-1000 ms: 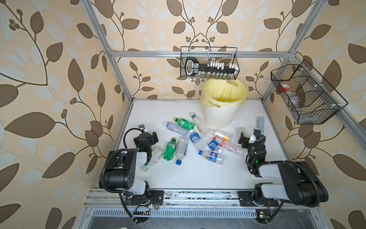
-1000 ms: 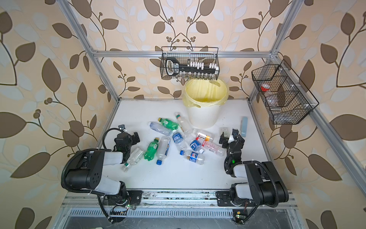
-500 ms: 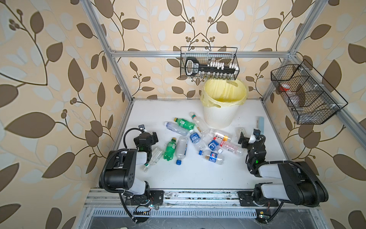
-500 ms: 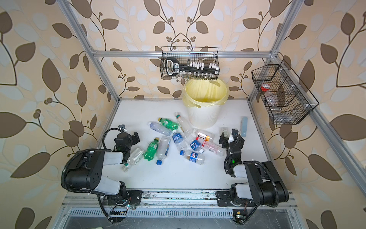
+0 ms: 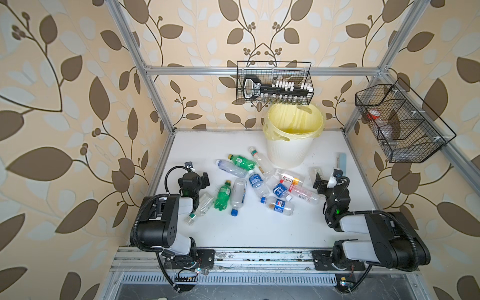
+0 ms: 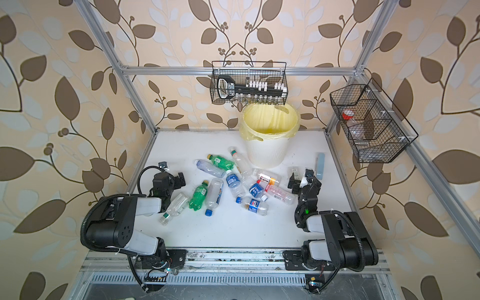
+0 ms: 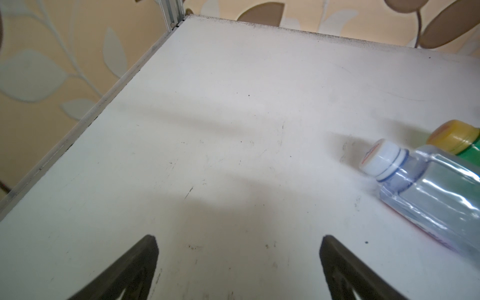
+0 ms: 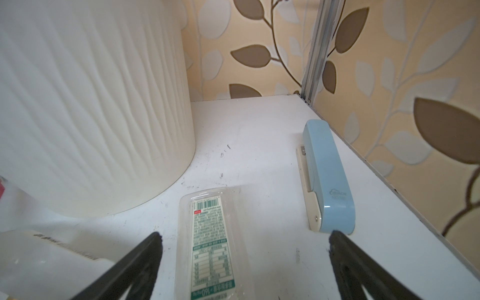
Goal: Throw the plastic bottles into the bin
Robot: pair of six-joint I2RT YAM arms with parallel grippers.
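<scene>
Several plastic bottles lie scattered mid-table in both top views, among them a green one (image 5: 223,194) and a blue-labelled one (image 6: 253,205). The cream ribbed bin (image 5: 288,153) with its yellow bag stands behind them. My left gripper (image 5: 204,179) is open over bare table; in the left wrist view (image 7: 239,240) a white-capped clear bottle (image 7: 426,187) and a yellow-capped green one (image 7: 457,140) lie off to one side. My right gripper (image 5: 320,181) is open and low beside the bin wall (image 8: 91,104). A flat clear labelled container (image 8: 210,241) lies between its fingers (image 8: 244,237), untouched.
A pale-blue stapler (image 8: 327,176) lies by the right table edge, close to one right fingertip. Black wire baskets hang on the back rail (image 5: 274,83) and the right rail (image 5: 397,124). Aluminium frame posts and wallpapered walls close in the table.
</scene>
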